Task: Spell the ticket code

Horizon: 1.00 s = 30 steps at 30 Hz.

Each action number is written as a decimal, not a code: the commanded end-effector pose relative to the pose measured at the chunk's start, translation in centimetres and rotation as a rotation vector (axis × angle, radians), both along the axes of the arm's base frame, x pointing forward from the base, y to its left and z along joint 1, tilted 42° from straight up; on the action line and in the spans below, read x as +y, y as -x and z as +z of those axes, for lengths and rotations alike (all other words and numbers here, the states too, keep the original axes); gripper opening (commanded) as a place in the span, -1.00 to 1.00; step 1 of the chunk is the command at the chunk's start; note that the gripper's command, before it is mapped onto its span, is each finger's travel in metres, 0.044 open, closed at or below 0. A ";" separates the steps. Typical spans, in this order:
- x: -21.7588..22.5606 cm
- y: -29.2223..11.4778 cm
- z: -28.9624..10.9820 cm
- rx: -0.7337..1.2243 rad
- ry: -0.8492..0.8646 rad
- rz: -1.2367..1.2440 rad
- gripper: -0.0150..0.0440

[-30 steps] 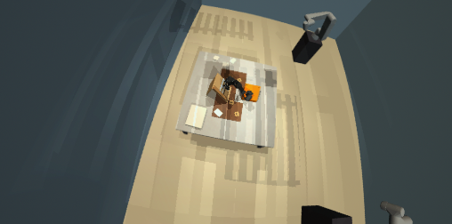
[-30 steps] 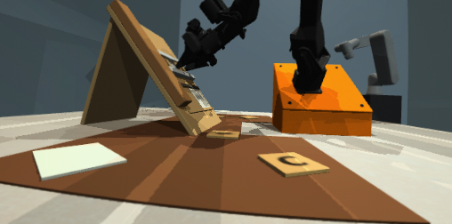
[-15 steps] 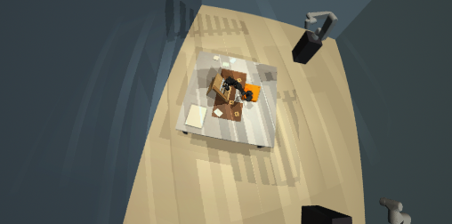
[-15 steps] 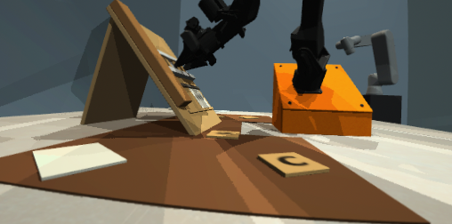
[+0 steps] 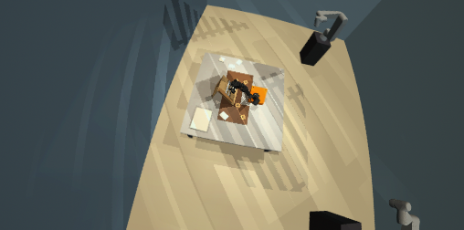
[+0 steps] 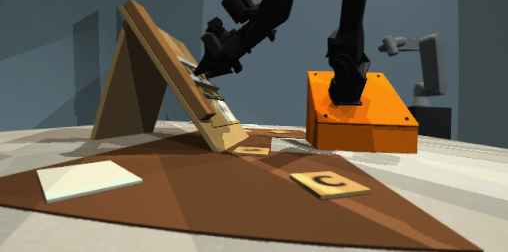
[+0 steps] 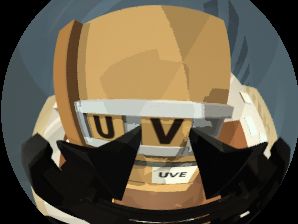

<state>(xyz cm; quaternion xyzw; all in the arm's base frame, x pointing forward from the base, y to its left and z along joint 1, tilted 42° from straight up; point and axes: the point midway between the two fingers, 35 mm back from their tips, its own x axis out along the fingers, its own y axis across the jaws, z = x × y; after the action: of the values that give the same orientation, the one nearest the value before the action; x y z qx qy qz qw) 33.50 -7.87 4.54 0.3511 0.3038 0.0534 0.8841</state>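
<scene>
The sloping wooden board [image 6: 165, 63] [image 5: 223, 87] [image 7: 147, 50] carries a grey letter rail [image 7: 153, 108] across its face. In the wrist view a tile marked U [image 7: 101, 127] sits at the rail's left end. A tile marked V [image 7: 170, 124] sits in the rail to its right, with a gap between them. The ticket [image 7: 172, 175] [image 6: 226, 111] below the rail reads UVE. My gripper [image 7: 165, 131] [image 6: 201, 72] [image 5: 234, 89] is at the rail and open around the V tile. A loose tile marked C [image 6: 330, 183] lies flat on the brown mat [image 6: 200, 201]. Another tile [image 6: 252, 151] lies at the board's foot.
The arm's orange base [image 6: 360, 116] [image 5: 261, 92] stands right of the board. A white card [image 6: 85, 178] [image 5: 224, 115] lies on the mat's left part. A pale sheet [image 5: 201, 119] lies on the grey counter [image 5: 260, 129]. Small white pieces [image 5: 231, 67] lie at its far side.
</scene>
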 end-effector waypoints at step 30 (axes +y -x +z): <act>0.8 0.2 1.0 0.005 -0.004 -0.004 0.49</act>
<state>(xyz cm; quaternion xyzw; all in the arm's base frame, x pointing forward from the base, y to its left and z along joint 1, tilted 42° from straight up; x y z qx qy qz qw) 33.58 -6.99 5.33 0.3526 0.3050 0.0526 0.8831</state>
